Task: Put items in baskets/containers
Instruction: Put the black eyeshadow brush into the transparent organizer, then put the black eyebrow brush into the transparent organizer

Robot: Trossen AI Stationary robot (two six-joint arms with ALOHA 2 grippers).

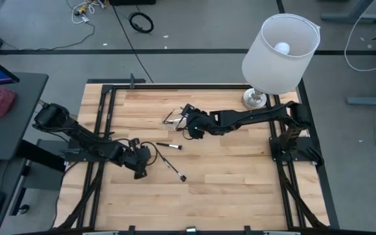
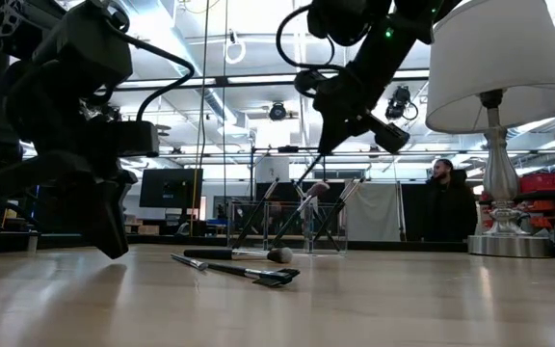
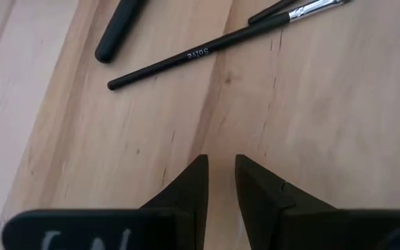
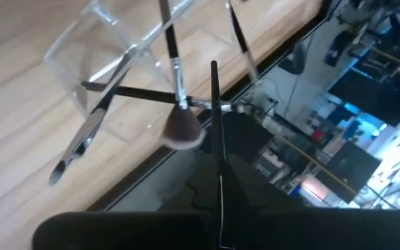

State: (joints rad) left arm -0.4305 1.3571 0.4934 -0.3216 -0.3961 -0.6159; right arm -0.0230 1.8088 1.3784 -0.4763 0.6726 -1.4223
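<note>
Right pincer point(image 4: 217, 177), clamped on a thin dark-handled brush point(image 4: 214, 111), hovers over the clear plastic cup point(image 4: 110, 62), needing release next.

Two matte-black jointed arms entered the overhead frame from the left and right edges, each made of blocky segments with black cables looped alongside. The left gripper point(image 3: 217, 182) ended in two dark wedge-shaped fingers above a black bar bearing pale lettering. The right gripper point(image 2: 328, 145) was bulky and angular.
</note>
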